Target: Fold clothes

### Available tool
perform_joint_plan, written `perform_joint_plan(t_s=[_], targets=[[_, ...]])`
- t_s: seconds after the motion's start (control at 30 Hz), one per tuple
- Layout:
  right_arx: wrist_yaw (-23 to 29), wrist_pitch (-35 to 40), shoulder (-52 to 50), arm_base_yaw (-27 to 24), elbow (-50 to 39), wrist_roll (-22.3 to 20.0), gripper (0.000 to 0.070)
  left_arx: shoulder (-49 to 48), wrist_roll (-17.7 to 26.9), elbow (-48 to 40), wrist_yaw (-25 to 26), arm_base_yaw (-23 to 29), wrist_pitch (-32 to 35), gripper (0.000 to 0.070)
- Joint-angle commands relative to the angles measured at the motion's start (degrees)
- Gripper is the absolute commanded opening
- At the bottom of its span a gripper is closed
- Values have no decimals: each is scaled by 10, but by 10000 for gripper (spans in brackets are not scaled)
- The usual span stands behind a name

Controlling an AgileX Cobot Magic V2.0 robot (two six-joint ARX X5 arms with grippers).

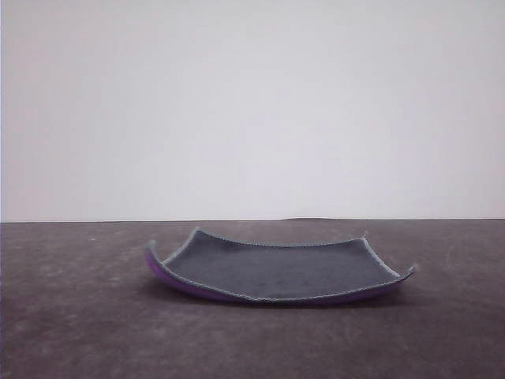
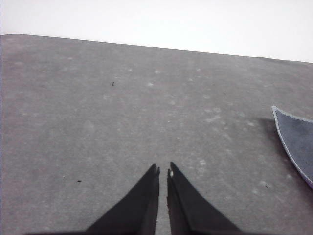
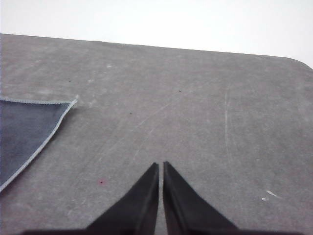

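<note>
We see the cloth (image 1: 276, 272) dark grey on top, bright purple beneath, with pale grey stitched edging. The desk (image 1: 79, 316) is mottled grey-brown with pale scuffs. Both claws, left (image 2: 163, 171) and right (image 3: 161, 166), are black.

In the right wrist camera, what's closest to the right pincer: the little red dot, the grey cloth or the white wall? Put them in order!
1. The red dot, on the table just beside the right pincer.
2. The cloth, farther off on that same side, lying grey face up.
3. The white wall, past the table's far edge.
</note>
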Motion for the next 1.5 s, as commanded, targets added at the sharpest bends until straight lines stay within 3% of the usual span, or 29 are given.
perform_joint_plan(t_s=[0.0, 0.5, 0.67, 0.77, 0.93, 1.0, 1.23, 1.47], targets=[[2, 7, -1, 1, -2, 10, 11, 0, 2, -11, -1, 1, -5, 17], [2, 5, -1, 1, -2, 10, 11, 0, 0, -11, -1, 1, -5, 17], [2, 4, -1, 1, -2, 15, 10, 0, -19, -11, -1, 1, -5, 24], [6, 5, -1, 1, -1, 43, 10, 0, -30, -8, 0, 1, -5, 23], [5, 5, 2, 2, 28, 138, 9, 5, -84, 35, 0, 1, -5, 23], [2, 5, 12, 2, 56, 149, 9, 21, -102, 71, -1, 1, -5, 23], [-36, -33, 148, 2, 217, 151, 9, 194, -117, 241, 10, 1, -18, 23], [-126, -90, 374, 2, 388, 115, 10, 459, -66, 412, 104, 1, -51, 23]])
